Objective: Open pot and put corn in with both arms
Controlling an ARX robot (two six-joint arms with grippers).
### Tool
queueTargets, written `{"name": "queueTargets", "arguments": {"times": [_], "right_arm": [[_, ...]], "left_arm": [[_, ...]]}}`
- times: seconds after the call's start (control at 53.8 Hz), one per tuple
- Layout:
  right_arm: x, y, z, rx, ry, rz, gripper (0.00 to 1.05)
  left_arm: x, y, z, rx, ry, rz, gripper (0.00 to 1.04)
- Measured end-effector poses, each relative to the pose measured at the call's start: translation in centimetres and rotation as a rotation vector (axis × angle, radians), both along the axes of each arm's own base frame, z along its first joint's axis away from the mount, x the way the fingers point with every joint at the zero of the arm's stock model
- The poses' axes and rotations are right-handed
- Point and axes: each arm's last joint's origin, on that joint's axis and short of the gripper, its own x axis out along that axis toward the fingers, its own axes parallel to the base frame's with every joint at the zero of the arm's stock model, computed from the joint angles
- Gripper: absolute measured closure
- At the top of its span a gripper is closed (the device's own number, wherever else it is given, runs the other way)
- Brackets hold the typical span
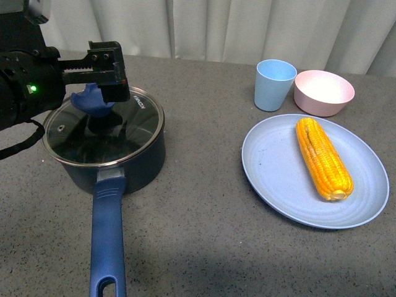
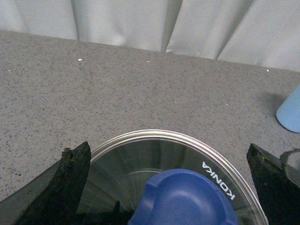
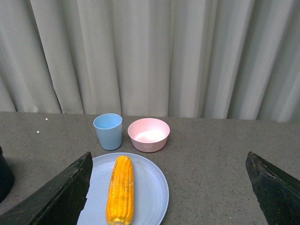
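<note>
The dark pot (image 1: 133,167) stands at the left with its long blue handle (image 1: 107,238) pointing toward me. Its glass lid (image 1: 133,127) is on, with the blue knob (image 1: 93,100) on top. My left gripper (image 1: 102,77) is open just above and around the knob; in the left wrist view the knob (image 2: 185,199) lies between the spread fingers (image 2: 70,180). The corn (image 1: 323,156) lies on a light blue plate (image 1: 272,167) at the right. My right gripper (image 3: 171,192) is open, high and back from the plate; the corn (image 3: 120,189) shows in the right wrist view. The right arm is not in the front view.
A light blue cup (image 1: 274,85) and a pink bowl (image 1: 323,93) stand behind the plate. A grey curtain (image 1: 247,25) closes the far edge of the grey table (image 1: 204,204).
</note>
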Motion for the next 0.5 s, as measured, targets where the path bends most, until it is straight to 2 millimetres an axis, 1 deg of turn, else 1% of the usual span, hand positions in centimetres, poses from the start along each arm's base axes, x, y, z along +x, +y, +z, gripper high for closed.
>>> {"name": "queueTargets", "arguments": {"times": [0.26,0.464,0.483,0.502], "right_arm": [[0.0,0.0,0.0,0.000,0.000,0.000,0.09],[0.0,0.0,0.0,0.000,0.000,0.000,0.09],[0.0,0.0,0.0,0.000,0.000,0.000,0.09],[0.0,0.0,0.0,0.000,0.000,0.000,0.09]], "left_arm": [[0.0,-0.3,-1.5,0.030,0.053,-0.040,0.06],[0.0,-0.4,-1.9,0.038,0.062,-0.053,0.06],[0.0,-0.4,-1.9,0.039,0.062,-0.053,0.07],[0.0,-0.4,-1.9,0.040,0.062,-0.054,0.10]]}}
